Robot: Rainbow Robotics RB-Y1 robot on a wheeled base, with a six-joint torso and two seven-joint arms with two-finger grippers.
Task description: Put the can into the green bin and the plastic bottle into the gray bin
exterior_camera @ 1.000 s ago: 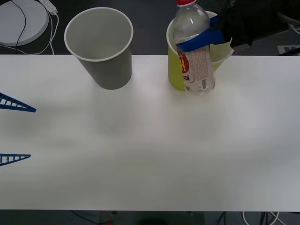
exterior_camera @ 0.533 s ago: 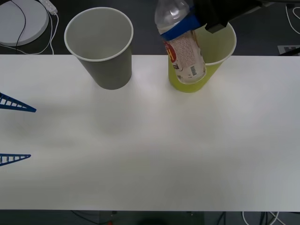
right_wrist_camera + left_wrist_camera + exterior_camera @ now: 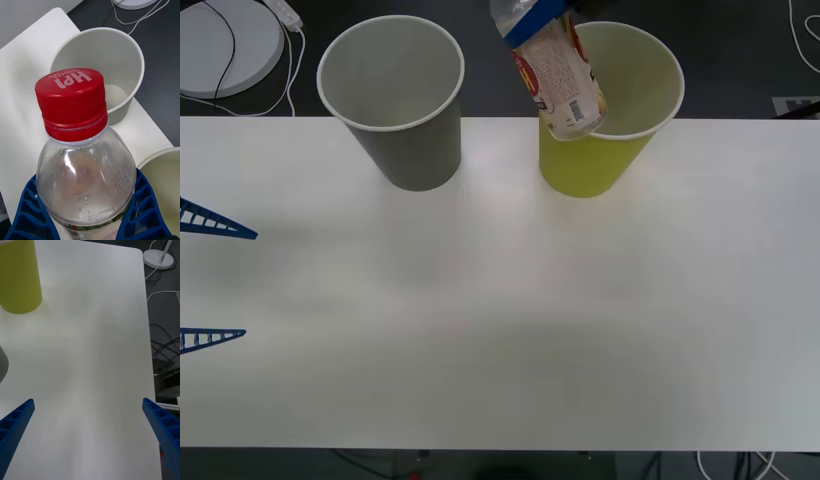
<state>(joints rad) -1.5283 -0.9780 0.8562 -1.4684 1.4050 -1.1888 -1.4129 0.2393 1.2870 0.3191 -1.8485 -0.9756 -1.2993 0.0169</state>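
Bottle airborne in right gripper, not binned yet.

Right gripper (image 3: 88, 221) had its blue fingers (image 3: 26, 213) clamped on the plastic bottle (image 3: 552, 72) just below the shoulder. Bottle was tilted and off the tabletop (image 3: 500, 300), hanging over the green bin (image 3: 610, 110) at the rim edge nearest the gray bin (image 3: 395, 100), base about level with that rim. Gray bin stood upright beside the green bin, apart from it, and looked empty inside. Left gripper (image 3: 90, 427) was spread wide, holding nothing, raised over the tabletop well away from the green bin. No can visible; can't tell whether that half is done. My read: bottle needs carrying across to the gray bin and releasing.
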